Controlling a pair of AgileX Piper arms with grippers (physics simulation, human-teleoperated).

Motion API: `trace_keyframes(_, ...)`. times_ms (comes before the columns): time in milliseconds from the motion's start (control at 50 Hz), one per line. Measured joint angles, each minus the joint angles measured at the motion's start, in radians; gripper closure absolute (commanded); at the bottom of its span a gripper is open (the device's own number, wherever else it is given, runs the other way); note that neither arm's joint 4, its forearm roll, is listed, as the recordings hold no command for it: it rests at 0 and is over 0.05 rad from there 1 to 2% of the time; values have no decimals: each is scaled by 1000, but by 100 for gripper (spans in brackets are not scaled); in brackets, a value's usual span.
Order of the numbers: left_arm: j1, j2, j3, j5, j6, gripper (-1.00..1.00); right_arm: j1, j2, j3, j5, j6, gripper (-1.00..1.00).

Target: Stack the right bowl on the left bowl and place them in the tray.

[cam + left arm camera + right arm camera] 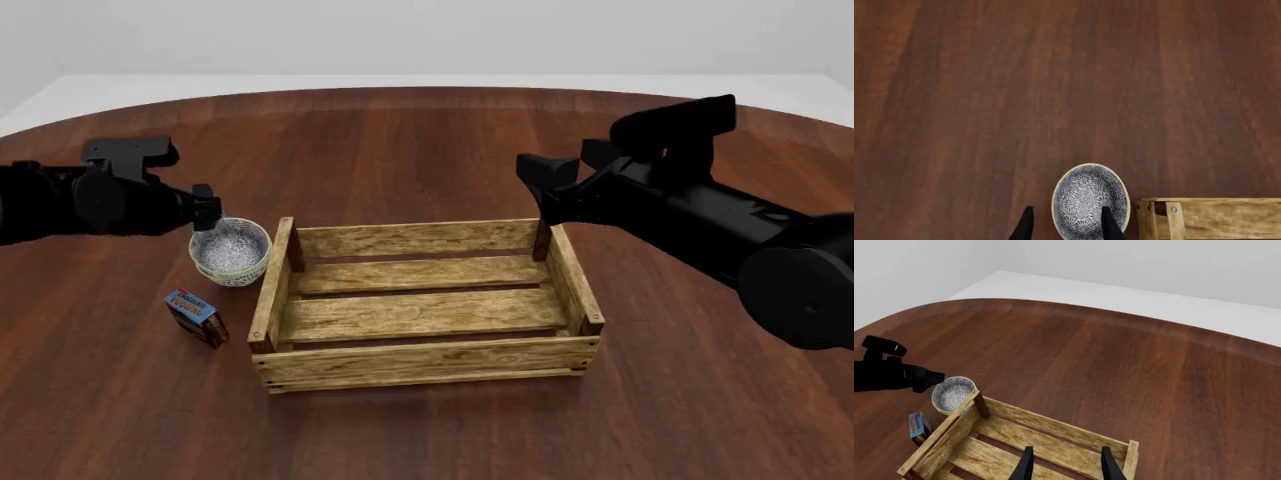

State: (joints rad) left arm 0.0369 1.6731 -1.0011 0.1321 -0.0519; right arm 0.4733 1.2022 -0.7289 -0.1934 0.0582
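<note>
One patterned grey-and-white bowl (231,250) stands on the table just outside the left short side of the tray (424,362), a light-wood slatted crate with nothing in it. Only this one bowl shape shows, and I cannot tell whether a second bowl is nested in it. My left gripper (210,212) hangs over the bowl's far-left rim. In the left wrist view the left gripper (1067,209) is open, with one finger over the bowl (1084,192) and the other outside its rim. My right gripper (534,178) is open above the tray's far right corner; between its fingers, the right gripper (1067,450) holds nothing.
A small blue-and-red box (196,316) lies on the table in front of the bowl, left of the tray. The tray's corner post (1174,220) sits close beside the bowl. Dark wood table (427,140) stretches beyond the tray.
</note>
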Motion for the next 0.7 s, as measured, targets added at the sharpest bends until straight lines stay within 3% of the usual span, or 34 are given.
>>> trace_keyframes(360, -17, -90, 1, 68, 122, -100, 0, 0, 0, 0, 0, -100)
trace_keyframes(700, -42, -84, 6, 105, 264, -100, 0, 0, 0, 0, 0, -100)
